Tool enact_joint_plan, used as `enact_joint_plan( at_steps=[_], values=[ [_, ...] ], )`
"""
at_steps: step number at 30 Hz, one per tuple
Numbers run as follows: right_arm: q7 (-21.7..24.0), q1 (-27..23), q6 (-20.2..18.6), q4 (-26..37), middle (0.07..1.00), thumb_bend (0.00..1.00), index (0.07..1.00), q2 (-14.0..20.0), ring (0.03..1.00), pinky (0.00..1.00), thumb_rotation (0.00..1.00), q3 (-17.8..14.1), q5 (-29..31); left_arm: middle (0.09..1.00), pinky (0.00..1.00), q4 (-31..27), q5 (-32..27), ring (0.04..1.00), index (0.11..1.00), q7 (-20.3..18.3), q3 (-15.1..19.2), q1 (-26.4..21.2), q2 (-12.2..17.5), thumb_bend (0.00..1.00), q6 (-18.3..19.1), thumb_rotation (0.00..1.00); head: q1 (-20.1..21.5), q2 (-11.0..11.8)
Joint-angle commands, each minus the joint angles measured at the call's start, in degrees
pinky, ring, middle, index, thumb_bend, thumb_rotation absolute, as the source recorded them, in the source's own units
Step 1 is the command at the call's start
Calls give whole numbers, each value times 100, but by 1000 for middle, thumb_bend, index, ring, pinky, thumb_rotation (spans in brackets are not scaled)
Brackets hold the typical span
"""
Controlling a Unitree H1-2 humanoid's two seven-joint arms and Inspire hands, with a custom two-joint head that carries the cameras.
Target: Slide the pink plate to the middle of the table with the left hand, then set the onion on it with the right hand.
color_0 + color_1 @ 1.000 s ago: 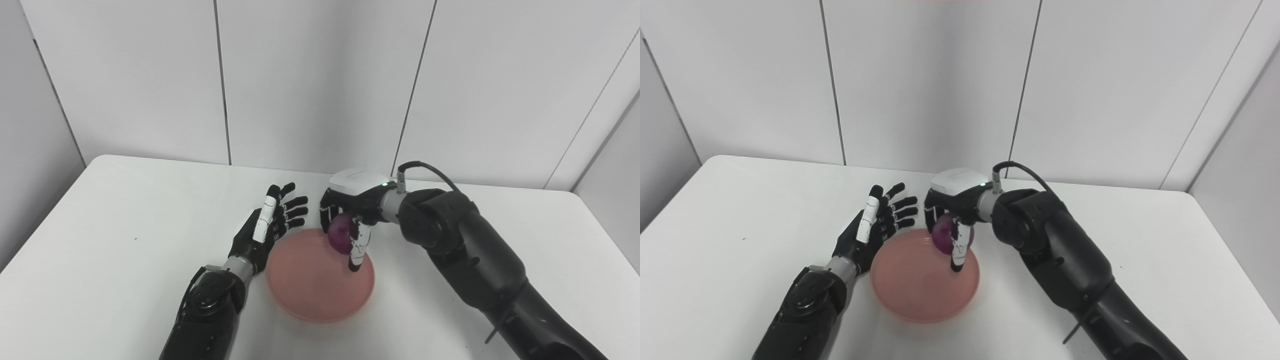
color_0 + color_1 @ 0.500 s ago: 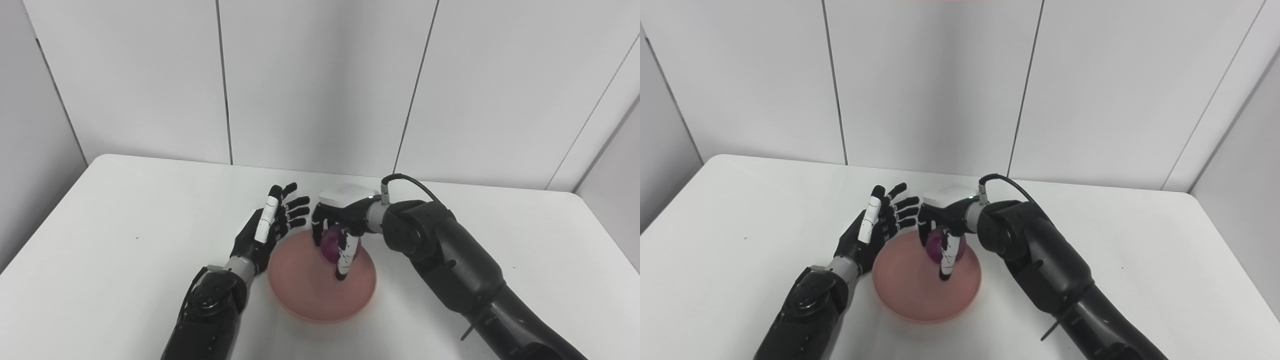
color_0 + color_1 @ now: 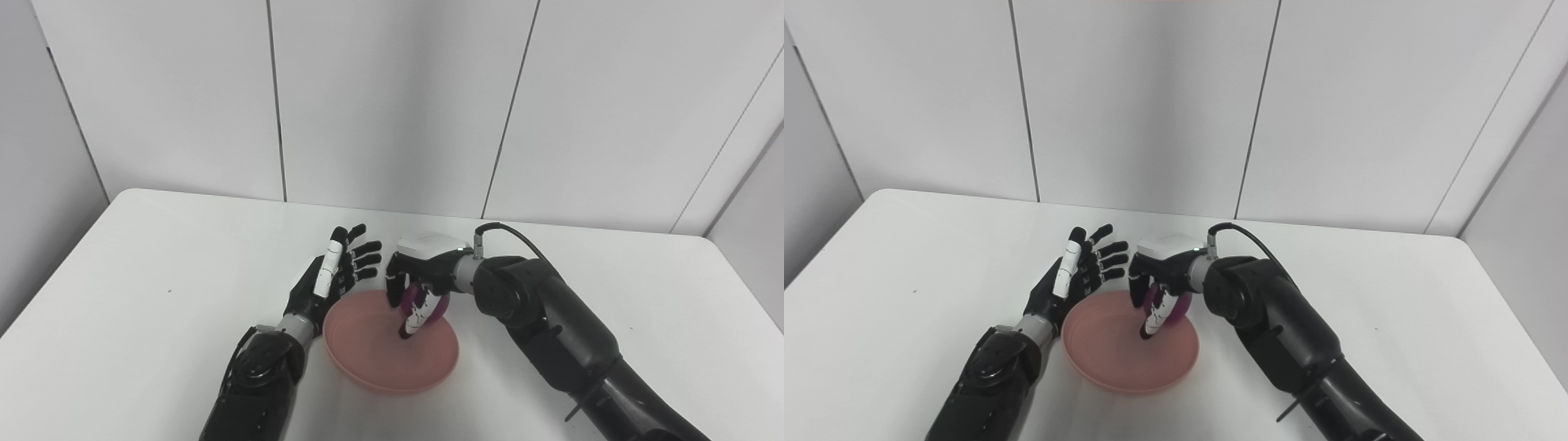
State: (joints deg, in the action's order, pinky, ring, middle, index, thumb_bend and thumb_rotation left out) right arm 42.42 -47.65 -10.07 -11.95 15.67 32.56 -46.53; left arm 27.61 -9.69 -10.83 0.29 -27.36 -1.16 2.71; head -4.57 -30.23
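Pink plate [image 3: 392, 358] sat mid-table [image 3: 153, 275], so my sliding looked done. I had the right hand [image 3: 419, 288] low over its far side, fingers wrapped on the onion [image 3: 422, 301] for set-down. Left hand [image 3: 334, 278] waited beside the rim, fingers spread, empty.

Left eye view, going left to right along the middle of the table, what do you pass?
left hand → pink plate → right hand holding the onion over the plate's far right part.
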Motion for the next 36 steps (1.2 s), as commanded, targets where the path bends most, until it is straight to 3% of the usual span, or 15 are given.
enact_joint_plan(
  at_steps=[1, 9, 16, 18, 21, 24, 25, 27, 31, 36],
  values=[
    [-111, -224, 119, 127, 624, 525, 494, 42, 549, 437, 143, -59, 30, 826, 815, 213, 36, 823, 908, 44, -34, 124, -68, 844, 191, 979, 2, 8],
    [60, -310, 130, 271, 546, 525, 494, 59, 461, 374, 145, 14, 28, 829, 813, 281, 41, 822, 911, 40, -36, 82, -67, 842, 170, 981, 32, 41],
    [185, -404, 118, 444, 645, 525, 495, 81, 599, 461, 147, 38, -5, 828, 816, 396, 43, 818, 907, 27, -45, 28, -85, 834, 94, 983, 38, 66],
    [212, -433, 134, 509, 612, 525, 495, 87, 559, 440, 148, 33, 9, 826, 816, 432, 60, 814, 905, 20, -58, 14, -82, 837, 53, 990, 36, 65],
    [283, -467, 101, 637, 686, 524, 495, 80, 563, 449, 151, 19, 38, 826, 814, 467, 63, 817, 899, 3, -70, -5, -76, 825, -7, 998, 36, 76],
    [363, -498, 85, 764, 700, 524, 496, 71, 579, 465, 153, 26, 40, 824, 811, 538, 82, 819, 895, -33, -97, -48, -49, 819, -72, 1000, 40, 99],
    [392, -503, 63, 800, 716, 776, 581, 66, 602, 491, 224, 28, 34, 827, 812, 563, 86, 824, 898, -48, -109, -62, -38, 818, -94, 1000, 40, 99],
    [479, -515, -8, 868, 727, 907, 625, 50, 618, 507, 263, 26, 27, 828, 813, 612, 83, 828, 898, -67, -123, -86, -25, 817, -129, 1000, 44, 107],
    [694, -543, -108, 1052, 780, 996, 677, 24, 715, 589, 376, 2, 39, 820, 821, 617, 40, 824, 907, -61, -121, -96, -27, 824, -95, 1000, 43, 100],
    [898, -576, -204, 1233, 775, 1000, 702, 12, 724, 594, 469, -63, 47, 808, 824, 667, 25, 819, 899, -69, -114, -113, -35, 818, -147, 1000, 47, 98]
  ],
)
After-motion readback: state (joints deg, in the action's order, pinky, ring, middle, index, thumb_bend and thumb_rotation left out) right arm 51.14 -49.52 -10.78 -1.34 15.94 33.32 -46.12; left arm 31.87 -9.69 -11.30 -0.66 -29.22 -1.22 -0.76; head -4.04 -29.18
